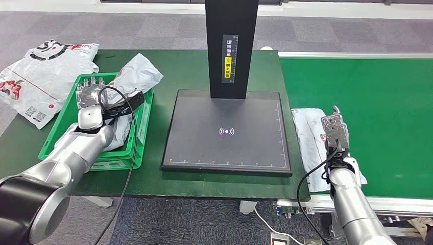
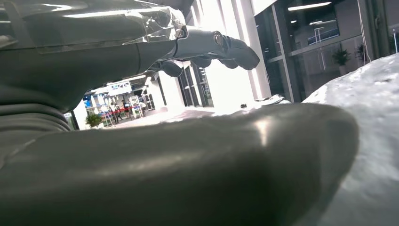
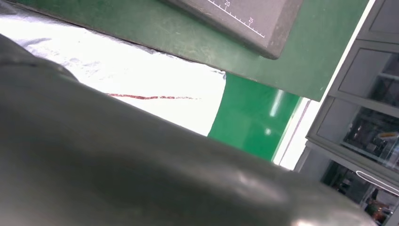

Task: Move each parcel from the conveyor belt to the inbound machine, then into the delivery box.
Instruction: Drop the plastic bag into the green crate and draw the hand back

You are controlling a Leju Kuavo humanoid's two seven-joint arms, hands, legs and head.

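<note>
So in the head view the left hand (image 1: 88,91) is over the green delivery box (image 1: 71,133) with its fingers spread and nothing in it, and a white parcel (image 1: 134,76) sits just past it to its right, leaning in the box and poking out over the rim. Another white printed bag (image 1: 43,76) lies on the bench (image 1: 173,66) further out on the hand's left side, outside the box. The inbound machine (image 1: 227,130), a dark flat pad with a black post, is between the two arms. The right hand (image 1: 334,131) is held open above a white parcel on the belt (image 1: 309,138), which lies on the green conveyor belt (image 1: 378,112) right at the bench edge. Left wrist view: big grey thumb (image 2: 188,165) up close, dark fingers (image 2: 221,44) held out straight and apart, with white crinkly parcel plastic close beside the thumb. Right wrist view: mostly the hand's own grey cover, the white plastic with a thin red line (image 3: 155,87) right beside it, then the belt's green and a corner of the machine pad beyond.
</note>
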